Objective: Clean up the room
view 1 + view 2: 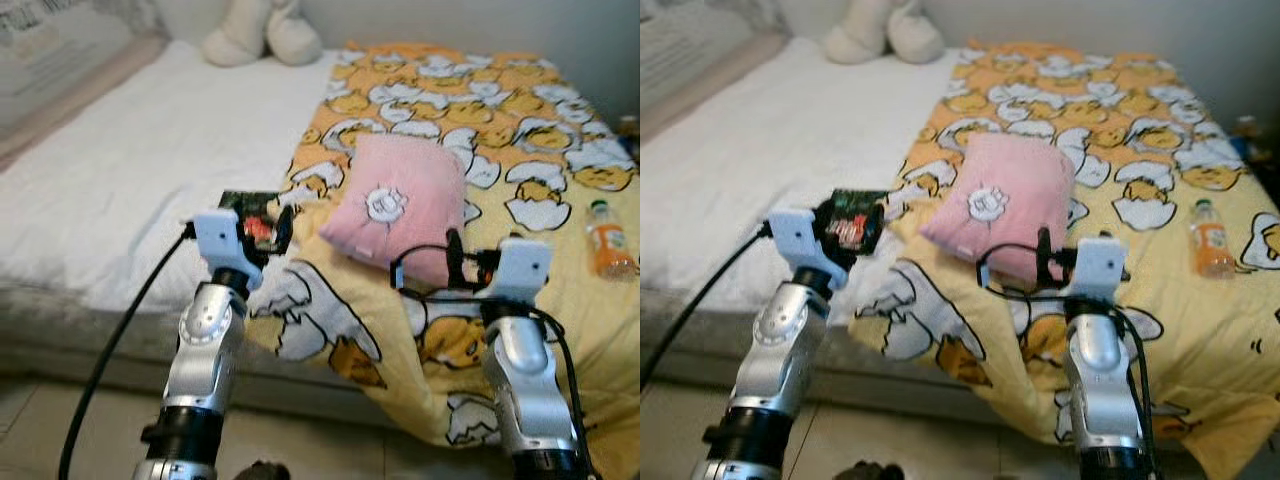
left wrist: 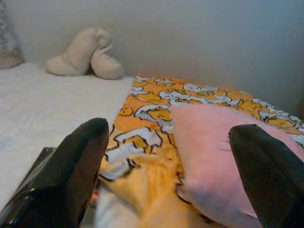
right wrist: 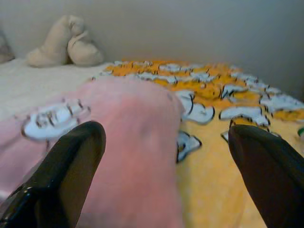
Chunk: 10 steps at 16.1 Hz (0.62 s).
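Note:
A pink pillow (image 1: pixel 395 207) with a white face patch lies on the yellow egg-print blanket (image 1: pixel 470 110) spread over the right half of the bed. A dark snack packet (image 1: pixel 852 220) rests on the white sheet (image 1: pixel 130 160) at the blanket's left edge. An orange drink bottle (image 1: pixel 608 238) lies on the blanket at the far right. My left gripper (image 2: pixel 171 142) is open, held just above the packet and the pillow's near left corner. My right gripper (image 3: pixel 166 142) is open too, low over the pillow's near right edge with nothing between its fingers.
A beige plush toy (image 1: pixel 262 30) sits at the head of the bed against the wall. The blanket hangs over the bed's front edge (image 1: pixel 100 330) near my arms. Tiled floor (image 1: pixel 40 420) lies below.

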Available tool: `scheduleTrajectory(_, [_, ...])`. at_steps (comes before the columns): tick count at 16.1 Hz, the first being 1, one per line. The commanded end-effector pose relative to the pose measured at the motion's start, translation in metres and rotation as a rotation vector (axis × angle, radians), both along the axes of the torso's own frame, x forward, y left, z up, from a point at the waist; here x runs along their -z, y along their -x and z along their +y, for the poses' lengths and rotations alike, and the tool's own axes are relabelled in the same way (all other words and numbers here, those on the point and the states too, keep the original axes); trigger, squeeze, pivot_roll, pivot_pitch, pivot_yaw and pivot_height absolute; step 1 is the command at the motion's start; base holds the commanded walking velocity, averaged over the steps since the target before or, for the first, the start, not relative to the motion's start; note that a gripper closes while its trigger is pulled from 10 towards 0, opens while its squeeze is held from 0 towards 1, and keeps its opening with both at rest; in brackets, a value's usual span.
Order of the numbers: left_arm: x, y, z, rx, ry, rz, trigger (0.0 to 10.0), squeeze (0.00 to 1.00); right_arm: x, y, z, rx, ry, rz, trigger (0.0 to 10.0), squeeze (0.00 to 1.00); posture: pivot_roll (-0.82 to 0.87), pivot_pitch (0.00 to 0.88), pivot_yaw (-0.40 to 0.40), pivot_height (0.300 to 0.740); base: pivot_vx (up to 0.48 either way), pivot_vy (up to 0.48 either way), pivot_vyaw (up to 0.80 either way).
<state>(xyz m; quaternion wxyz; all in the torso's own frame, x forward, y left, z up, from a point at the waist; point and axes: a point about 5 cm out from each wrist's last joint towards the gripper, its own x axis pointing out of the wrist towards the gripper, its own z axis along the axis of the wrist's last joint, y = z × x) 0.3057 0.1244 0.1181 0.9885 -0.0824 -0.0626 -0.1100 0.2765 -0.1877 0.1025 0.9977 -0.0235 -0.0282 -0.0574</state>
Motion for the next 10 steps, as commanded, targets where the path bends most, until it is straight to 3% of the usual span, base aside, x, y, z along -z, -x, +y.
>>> scheduleTrajectory(1, [-0.003,-0.001,-0.009,0.025,-0.010,-0.006,10.0,0.00,-0.003,-0.001,-0.005,0.009,0.005,-0.006,10.0,0.00,-0.16,0.000,0.036,0.740,0.277,-0.386,0.00])
scheduleTrajectory(3, [-0.006,-0.003,-0.010,0.031,-0.038,-0.021,10.0,0.00,-0.004,-0.001,-0.005,0.009,0.006,-0.005,10.0,0.00,-0.16,0.000,0.038,0.740,0.287,-0.381,0.00])
scheduleTrajectory(8, [-0.008,-0.005,-0.008,0.032,-0.018,-0.025,10.0,0.00,-0.002,-0.001,-0.004,0.002,0.013,0.000,10.0,0.00,-0.17,0.000,0.041,0.740,0.000,0.000,0.00])
scheduleTrajectory(10, [-0.014,-0.005,-0.007,0.021,-0.012,-0.047,10.0,0.00,-0.001,-0.001,-0.005,0.007,0.015,0.006,10.0,0.00,-0.17,0.000,0.043,0.740,0.480,0.000,0.00])
